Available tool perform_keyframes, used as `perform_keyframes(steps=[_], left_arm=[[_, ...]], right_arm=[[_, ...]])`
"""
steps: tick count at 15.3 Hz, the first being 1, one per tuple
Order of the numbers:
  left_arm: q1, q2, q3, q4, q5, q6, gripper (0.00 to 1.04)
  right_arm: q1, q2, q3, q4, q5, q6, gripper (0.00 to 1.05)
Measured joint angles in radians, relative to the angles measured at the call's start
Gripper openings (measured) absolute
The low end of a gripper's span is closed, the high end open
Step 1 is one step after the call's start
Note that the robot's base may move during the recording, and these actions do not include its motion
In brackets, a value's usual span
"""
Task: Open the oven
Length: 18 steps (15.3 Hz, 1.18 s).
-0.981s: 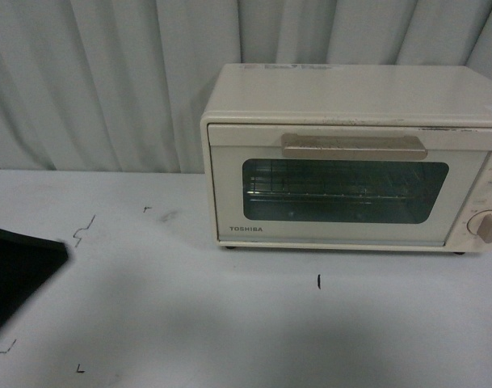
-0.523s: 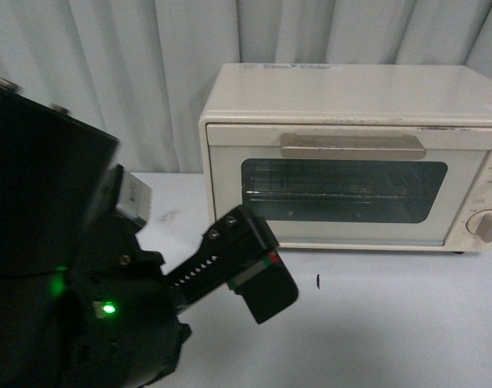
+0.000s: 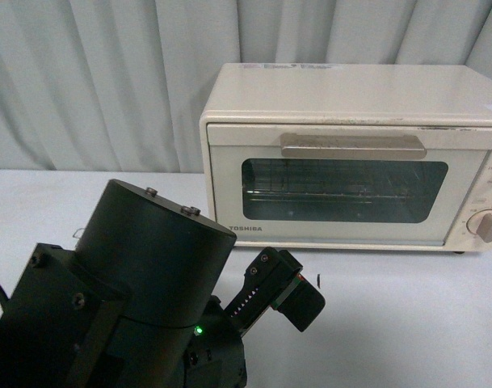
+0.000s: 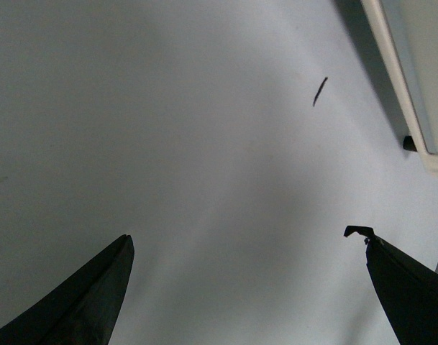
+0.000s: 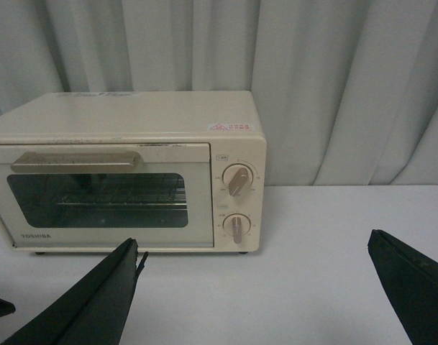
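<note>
The cream-white oven [image 3: 351, 153] stands at the back right of the table with its glass door shut and its bar handle [image 3: 353, 145] across the top of the door. My left arm fills the lower left of the front view. Its open left gripper [image 3: 296, 293] hangs over the table in front of the oven's lower left corner, holding nothing. In the left wrist view the left gripper [image 4: 242, 237] is over bare table, with the oven's bottom edge [image 4: 420, 93] off to one side. My right gripper [image 5: 252, 241] is open and empty, facing the oven [image 5: 125, 172] from a distance.
The white table [image 3: 407, 323] carries a short black mark [image 3: 318, 281] in front of the oven. A pleated grey curtain [image 3: 108, 81] hangs behind. Two round knobs [image 5: 238, 180] sit on the oven's right panel. Next to the left gripper, the oven's black foot [image 4: 409, 144] rests on the table.
My left arm has swung up into the front view and now covers the lower left. Its gripper has shifted right and slightly down. The oven door stays shut.
</note>
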Motion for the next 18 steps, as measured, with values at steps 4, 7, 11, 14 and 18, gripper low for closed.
perform_keyframes(steps=[4, 7, 11, 14, 18], left_arm=[[-0.002, 0.082, 0.043, 0.041, -0.007, -0.108, 0.98], [-0.008, 0.088, 0.051, 0.032, -0.025, -0.124, 0.98], [-0.008, 0.088, 0.051, 0.032, -0.025, -0.124, 0.98], [-0.008, 0.088, 0.051, 0.032, -0.025, -0.124, 0.98], [-0.008, 0.088, 0.052, 0.032, -0.025, -0.124, 0.98]], right_arm=[[0.000, 0.000, 0.000, 0.000, 0.000, 0.000, 0.98], [0.000, 0.000, 0.000, 0.000, 0.000, 0.000, 0.98], [0.000, 0.000, 0.000, 0.000, 0.000, 0.000, 0.98], [0.000, 0.000, 0.000, 0.000, 0.000, 0.000, 0.98], [0.132, 0.097, 0.008, 0.106, 0.276, -0.021, 0.98]])
